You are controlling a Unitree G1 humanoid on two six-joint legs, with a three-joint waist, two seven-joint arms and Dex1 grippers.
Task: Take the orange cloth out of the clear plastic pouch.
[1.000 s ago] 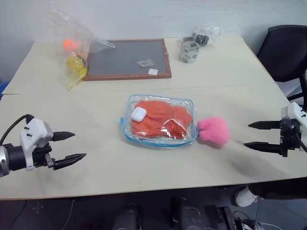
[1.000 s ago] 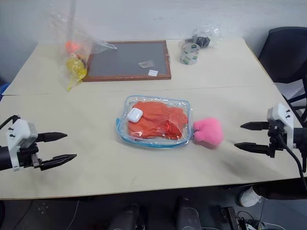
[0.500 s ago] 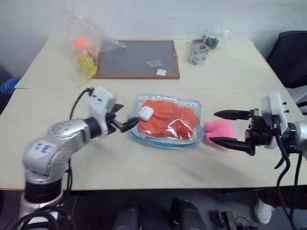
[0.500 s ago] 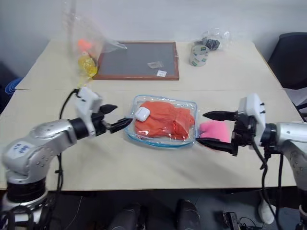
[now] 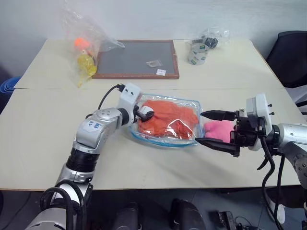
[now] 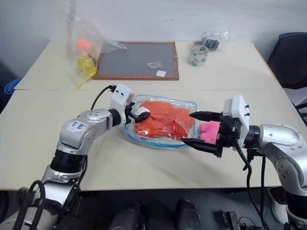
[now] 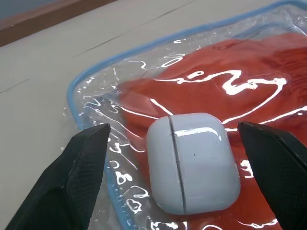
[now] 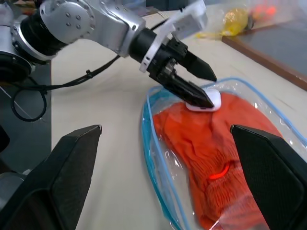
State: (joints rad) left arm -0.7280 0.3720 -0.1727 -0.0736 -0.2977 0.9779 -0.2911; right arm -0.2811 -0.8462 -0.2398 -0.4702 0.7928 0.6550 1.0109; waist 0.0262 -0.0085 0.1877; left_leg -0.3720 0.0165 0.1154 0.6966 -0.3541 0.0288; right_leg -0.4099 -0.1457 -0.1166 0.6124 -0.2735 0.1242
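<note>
Left gripper (image 6: 139, 115) wide open, fingers either side of a white earbud case (image 7: 192, 160) lying on top of the clear pouch (image 5: 165, 140); no clear contact with the case, holds nothing. Right gripper (image 5: 207, 128) also wide open, empty, pointing at the pouch's right end, its fingers bracketing a pink plush toy (image 5: 218, 130) just beside that end.

Orange cloth (image 5: 169, 120) inside the pouch, bunched, filling most of it. Pouch flat on the table (image 5: 43, 124) at centre, blue trim all round.

Far side of the table: a framed dark board (image 5: 135, 58), a crinkly clear bag (image 5: 85, 40) with orange and yellow items at its left, a tape roll (image 5: 197, 53) at its right. A black chair (image 5: 292, 55) beyond the table's right corner.
</note>
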